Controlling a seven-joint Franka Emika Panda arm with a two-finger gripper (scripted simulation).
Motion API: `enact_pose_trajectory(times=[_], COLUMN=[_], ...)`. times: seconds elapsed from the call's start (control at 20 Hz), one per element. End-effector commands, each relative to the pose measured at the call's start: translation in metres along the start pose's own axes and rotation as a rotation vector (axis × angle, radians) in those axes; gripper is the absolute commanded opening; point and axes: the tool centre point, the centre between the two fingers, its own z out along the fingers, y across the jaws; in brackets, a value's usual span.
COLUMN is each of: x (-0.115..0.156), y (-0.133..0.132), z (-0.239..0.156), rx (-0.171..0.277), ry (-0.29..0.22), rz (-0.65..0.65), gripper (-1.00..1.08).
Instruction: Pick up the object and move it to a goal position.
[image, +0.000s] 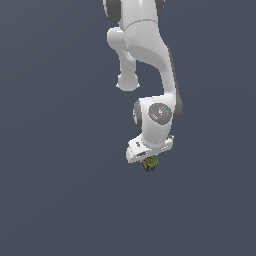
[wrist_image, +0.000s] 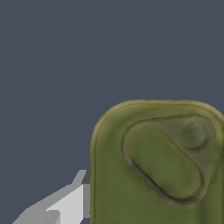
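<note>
The object (image: 150, 162) is a small olive-green block with a dark end. It sits right under my white gripper (image: 149, 165) in the exterior view, much narrower than the hand. In the wrist view the object (wrist_image: 162, 166) is very close and fills much of the picture, olive-green with a raised oval mark on its face. One grey-white finger (wrist_image: 65, 204) presses against its side; the other finger is hidden behind the block. The gripper looks shut on the object.
A plain dark blue-grey surface (image: 55, 200) surrounds the arm on all sides. The arm's white links (image: 145, 45) rise above the hand. No other objects and no goal marker show.
</note>
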Motion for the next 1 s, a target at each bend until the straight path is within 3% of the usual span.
enact_pose_trajectory(times=[0.0, 0.4, 0.95], x=[0.001, 0.001, 0.008], y=[0.000, 0.015, 0.101], z=[0.000, -0.002, -0.013], rx=[0.000, 0.000, 0.000], ry=[0.002, 0.000, 0.001], rz=[0.000, 0.000, 0.000], gripper=[-1.00, -1.00, -1.00])
